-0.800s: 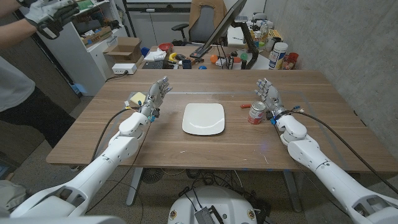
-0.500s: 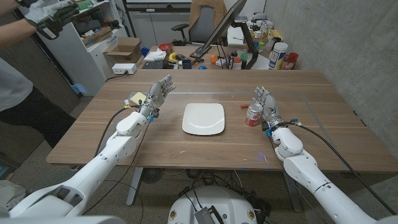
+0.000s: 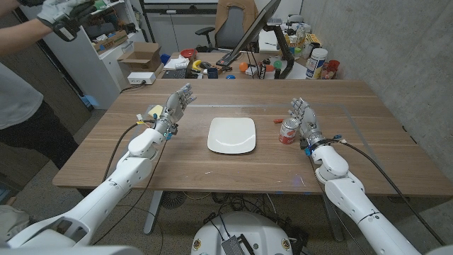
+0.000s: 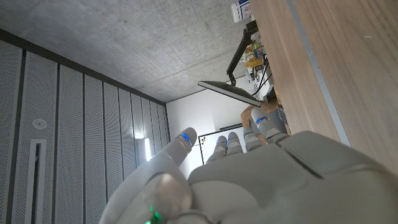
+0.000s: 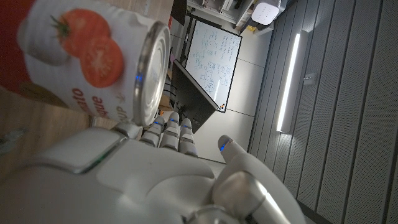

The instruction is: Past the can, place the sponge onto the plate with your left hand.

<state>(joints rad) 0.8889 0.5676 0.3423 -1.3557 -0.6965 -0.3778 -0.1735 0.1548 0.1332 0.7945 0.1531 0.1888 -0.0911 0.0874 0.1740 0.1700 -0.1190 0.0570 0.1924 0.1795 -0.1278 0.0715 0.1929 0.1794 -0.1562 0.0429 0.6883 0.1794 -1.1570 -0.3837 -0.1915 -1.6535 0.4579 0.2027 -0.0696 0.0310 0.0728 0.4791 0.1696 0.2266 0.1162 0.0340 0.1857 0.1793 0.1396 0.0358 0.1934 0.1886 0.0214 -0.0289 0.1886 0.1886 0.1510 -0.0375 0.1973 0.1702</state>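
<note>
Head view: white square plate (image 3: pixel 231 134) sits mid-table on the wooden table (image 3: pixel 212 166), nothing on it. Left hand (image 3: pixel 175 108) is raised w/ fingers (image 3: pixel 185 93) extended and slightly apart, holding nothing; the yellow sponge (image 3: pixel 155 112) lies on the table just beside it, on the side away from the plate, partly hidden by the hand, contact unclear. Left wrist view shows the palm side of that hand (image 4: pixel 261 177), fingertips lit blue, close together. Right hand (image 3: pixel 304 119) is held level just beside the can (image 3: pixel 289 130), fingers forward and a bit apart, not wrapped round it; touching or not, can't tell. Small red item (image 3: pixel 279 120) lies just behind the can. Right wrist view: can (image 5: pixel 87 62) very near the right hand (image 5: pixel 155 180), label w/ 2 tomato pics, red lettering only partly readable ("...ato", "...que"), brand not legible. Person (image 3: pixel 21 78) at the pic's left edge holds a dark object overhead.
</note>
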